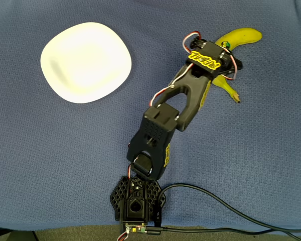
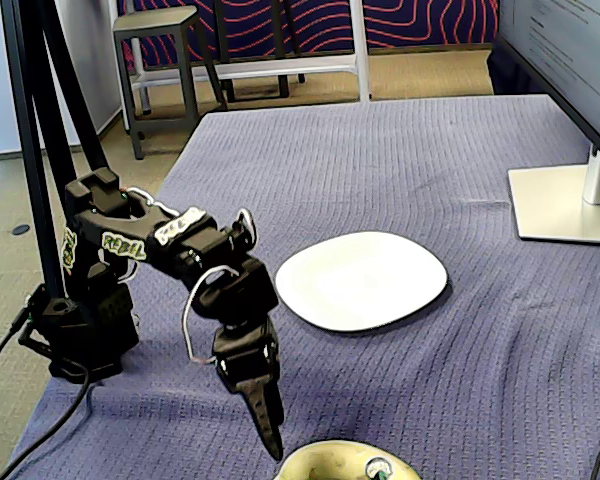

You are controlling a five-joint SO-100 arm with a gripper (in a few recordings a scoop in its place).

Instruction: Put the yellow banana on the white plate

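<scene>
**End effector over the banana**

In the overhead view the end effector point(image 1: 221, 70) sits over the middle of the yellow banana point(image 1: 243, 36) near the table's point(image 1: 50, 165) far right corner; its finger spacing cannot be told. The white plate point(image 1: 85, 61) lies well apart, far left.

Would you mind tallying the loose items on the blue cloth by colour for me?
Yellow: 1, the yellow banana, partly under the gripper
White: 1, the white plate, with nothing on it
Total: 2
</scene>
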